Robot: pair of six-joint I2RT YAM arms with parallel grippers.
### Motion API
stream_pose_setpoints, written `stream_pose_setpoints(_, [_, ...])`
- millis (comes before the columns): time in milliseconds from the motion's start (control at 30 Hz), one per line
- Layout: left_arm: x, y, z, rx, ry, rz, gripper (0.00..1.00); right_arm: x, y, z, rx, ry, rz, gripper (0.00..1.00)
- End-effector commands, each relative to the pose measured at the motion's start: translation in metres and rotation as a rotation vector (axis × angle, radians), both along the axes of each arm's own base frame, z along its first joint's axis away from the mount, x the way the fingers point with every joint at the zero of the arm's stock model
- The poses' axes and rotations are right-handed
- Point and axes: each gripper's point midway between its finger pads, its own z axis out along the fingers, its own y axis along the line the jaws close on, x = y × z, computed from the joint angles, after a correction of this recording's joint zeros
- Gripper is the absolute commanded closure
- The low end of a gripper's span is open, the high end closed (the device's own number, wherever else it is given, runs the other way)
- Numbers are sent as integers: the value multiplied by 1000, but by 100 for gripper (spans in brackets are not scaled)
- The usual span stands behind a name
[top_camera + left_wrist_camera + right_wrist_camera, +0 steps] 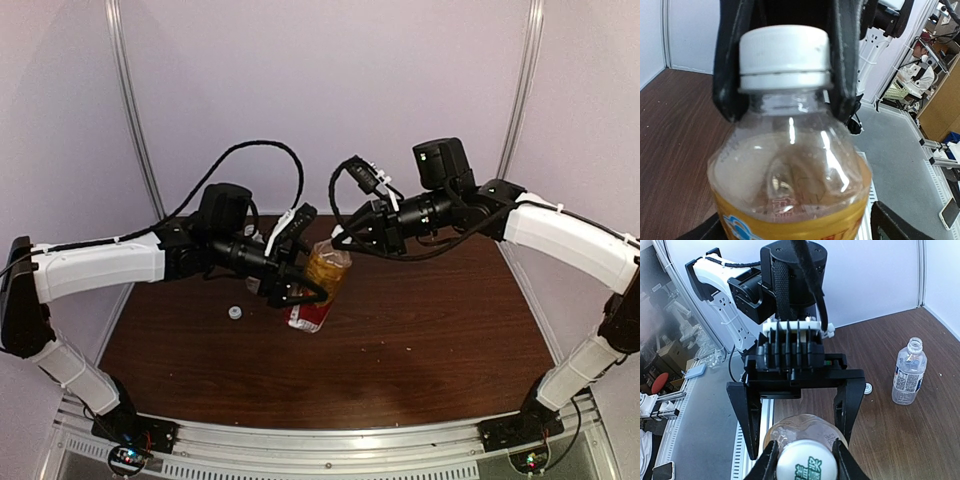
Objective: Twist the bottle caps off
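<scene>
The amber bottle [322,280] with a red-white label is held tilted above the table. My left gripper [298,287] is open around its body; in the left wrist view the bottle [790,170] fills the frame. Its white cap [785,55] sits on the neck. My right gripper [345,240] is shut on this cap, its black fingers [842,65] on both sides. In the right wrist view the cap [802,465] carries green print between my fingertips [840,460]. The clear bottle [909,372] stands upright on the table, its neck open. A loose white cap [235,313] lies on the table.
The brown table [430,330] has white walls at its back and sides. The loose cap also shows in the right wrist view [868,388], left of the clear bottle. A metal rail [330,450] runs along the near edge.
</scene>
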Motion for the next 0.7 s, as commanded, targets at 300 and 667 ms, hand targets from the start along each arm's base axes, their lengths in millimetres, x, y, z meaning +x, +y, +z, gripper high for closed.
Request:
stream_pose_setpoints(300, [-8,-9,16,-96,17,-83,36,-7,-2,16,74,1,-3,100])
stream_pose_setpoints(667, [-1,-4,20,-129,-3,15,65,23,-11,12,108,61,-253,37])
